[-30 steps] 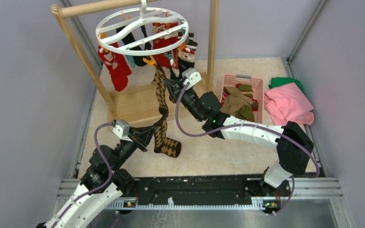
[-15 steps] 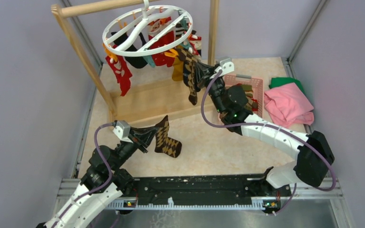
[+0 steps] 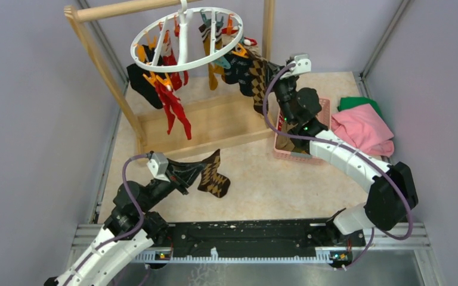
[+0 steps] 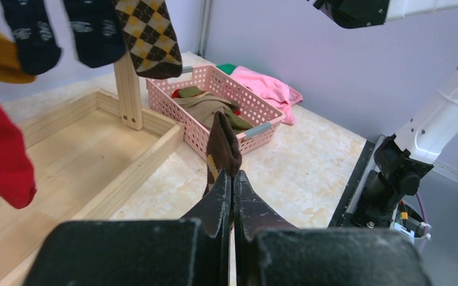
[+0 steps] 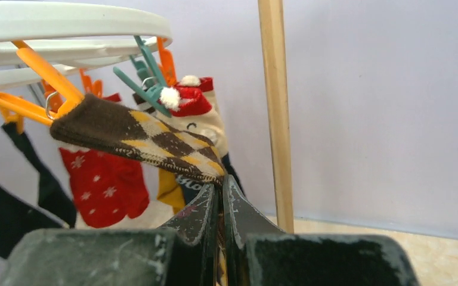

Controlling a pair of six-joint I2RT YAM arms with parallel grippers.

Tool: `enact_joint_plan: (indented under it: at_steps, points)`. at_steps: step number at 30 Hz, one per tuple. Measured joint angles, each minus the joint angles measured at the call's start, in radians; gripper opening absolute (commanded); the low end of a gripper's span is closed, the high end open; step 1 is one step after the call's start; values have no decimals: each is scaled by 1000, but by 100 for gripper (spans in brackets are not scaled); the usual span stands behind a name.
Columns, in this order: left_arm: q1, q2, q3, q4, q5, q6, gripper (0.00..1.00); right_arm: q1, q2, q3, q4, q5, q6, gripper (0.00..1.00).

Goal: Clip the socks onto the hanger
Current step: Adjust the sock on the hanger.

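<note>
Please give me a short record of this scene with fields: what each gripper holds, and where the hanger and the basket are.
left gripper: shut on loose argyle sock, held low, unclipped
right gripper: shut on hung argyle sock, raised beside the hanger
hanger: on the wooden rack, several socks clipped
orange clip: at the hung argyle sock's cuff
pink basket: olive-brown fabric inside

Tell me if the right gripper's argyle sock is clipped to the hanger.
Clipped, apparently: an orange clip under the hanger ring bites one end of the argyle sock; the right gripper pinches its opposite edge.
</note>
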Motion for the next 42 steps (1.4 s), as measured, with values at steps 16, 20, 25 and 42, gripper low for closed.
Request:
enact_joint_plan:
  at_steps: [16,20,25,42]
  points:
    - [0,41,-20,75,71,-1,0,-46,38,42,-41,-146,39,1]
    - [0,47,-20,81,82,-1,0,-46,37,36,-40,-173,45,10]
    - [0,48,-21,82,85,-1,0,-46,34,6,-45,-203,47,16]
    - [0,63,-23,100,86,-1,0,-46,-25,-39,-58,-265,48,7]
